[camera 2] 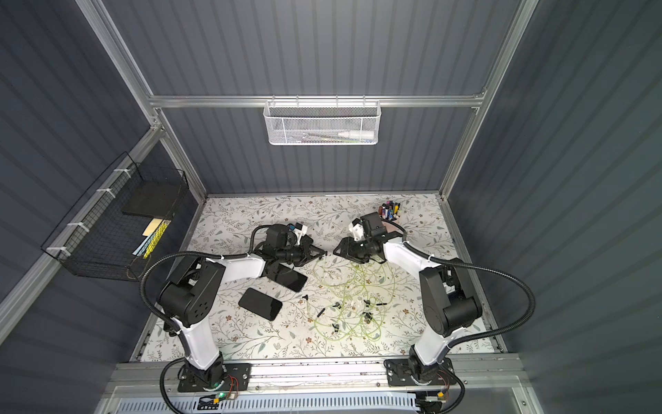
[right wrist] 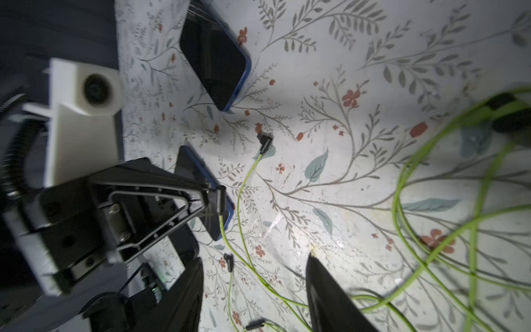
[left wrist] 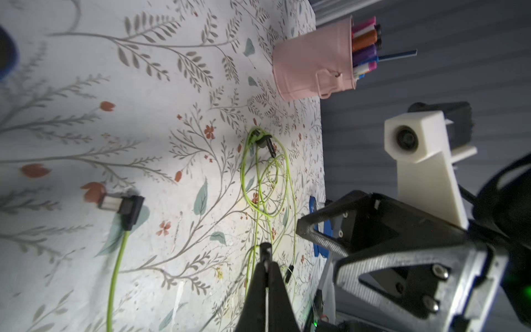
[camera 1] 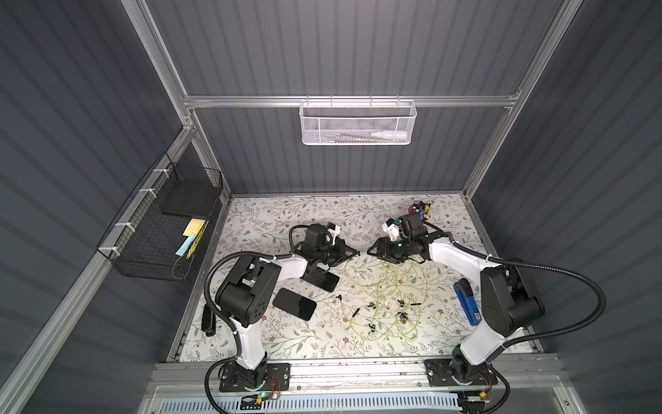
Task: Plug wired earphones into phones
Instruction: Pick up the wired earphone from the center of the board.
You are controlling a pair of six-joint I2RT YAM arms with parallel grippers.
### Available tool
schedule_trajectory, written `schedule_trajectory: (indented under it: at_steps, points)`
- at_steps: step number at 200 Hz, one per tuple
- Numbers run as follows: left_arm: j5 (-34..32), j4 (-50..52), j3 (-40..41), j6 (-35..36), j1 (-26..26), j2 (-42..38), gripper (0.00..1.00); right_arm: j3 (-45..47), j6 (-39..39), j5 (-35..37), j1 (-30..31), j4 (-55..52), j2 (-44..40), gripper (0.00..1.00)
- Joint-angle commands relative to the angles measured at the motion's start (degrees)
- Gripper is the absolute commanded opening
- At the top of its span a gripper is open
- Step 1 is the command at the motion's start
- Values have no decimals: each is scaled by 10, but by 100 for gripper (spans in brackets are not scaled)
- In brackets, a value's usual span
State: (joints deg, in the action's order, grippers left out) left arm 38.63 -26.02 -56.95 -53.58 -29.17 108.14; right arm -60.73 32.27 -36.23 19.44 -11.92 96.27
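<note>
Nearest the arm bases, the earphones (camera 1: 388, 299) lie as a loose yellow-green tangle on the flowered table (camera 1: 258, 215). They are on the base side of the left pincer (camera 1: 355, 253) and the right pincer (camera 1: 369, 251), with black buds and short plugs scattered through the loops. Level with them, to the outer side of the left pincer, one phone (camera 1: 294, 304) lies flat, screen up, apart from the cords. A second phone (camera 1: 327, 281) lies just beyond it, closer to the left pincer and partly hidden under that arm's wrist. A blue object (camera 1: 467, 308) lies beside the right arm, well outward of the right pincer. Farther on, the two pincers face each other above the table's middle, tips close together. The left pincer is clenched on a black plug (right wrist: 220, 198), and a green cord hangs from it toward the table. The right pincer is released, its fingers (right wrist: 330, 293) spread wide, just opposite the left one's tips. Beyond the right pincer, near the far edge, a pink cup (left wrist: 313, 66) holds markers.
</note>
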Motion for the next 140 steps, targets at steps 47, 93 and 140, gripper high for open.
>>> schedule_trajectory:
  at_steps: [47, 93, 140]
  points:
    - [136, -333, -11, -230, 9, 81, 0, 98, 192, -232, -55, 369, 27, 42]
    - [130, -380, -18, -271, 7, 91, 0, 97, 187, -233, -56, 377, 36, 42]
    - [127, -374, -21, -271, 2, 89, 0, 95, 219, -240, -56, 425, 61, 28]
